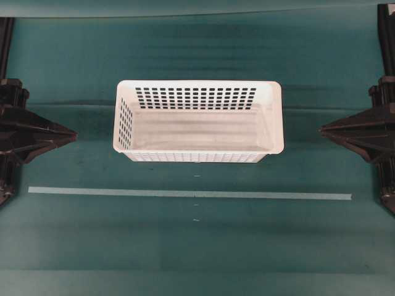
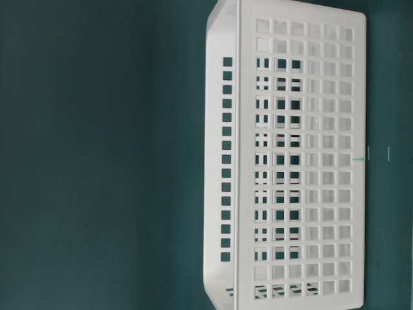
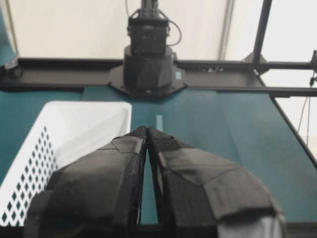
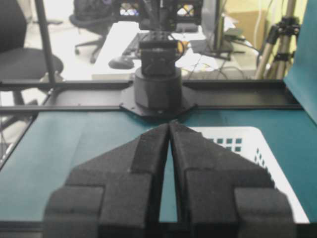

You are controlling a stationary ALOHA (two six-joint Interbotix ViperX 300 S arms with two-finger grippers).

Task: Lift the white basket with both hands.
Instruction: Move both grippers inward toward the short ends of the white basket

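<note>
Plainly, both jaws were clenched on nothing: left gripper [image 1: 73, 134] and right gripper [image 1: 323, 129] well apart from the basket [image 1: 197, 92], which sat between them on the tabletop [image 1: 197, 246]. It looked light, stiff; the end rims seemed the best hold.

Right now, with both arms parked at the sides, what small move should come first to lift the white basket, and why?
Probably open both pincers first. The left pincer and right pincer have their tips together and sit well clear of the large white slotted plastic basket, which rests empty on the green table. Shut tips cannot take its wide rim.
</note>
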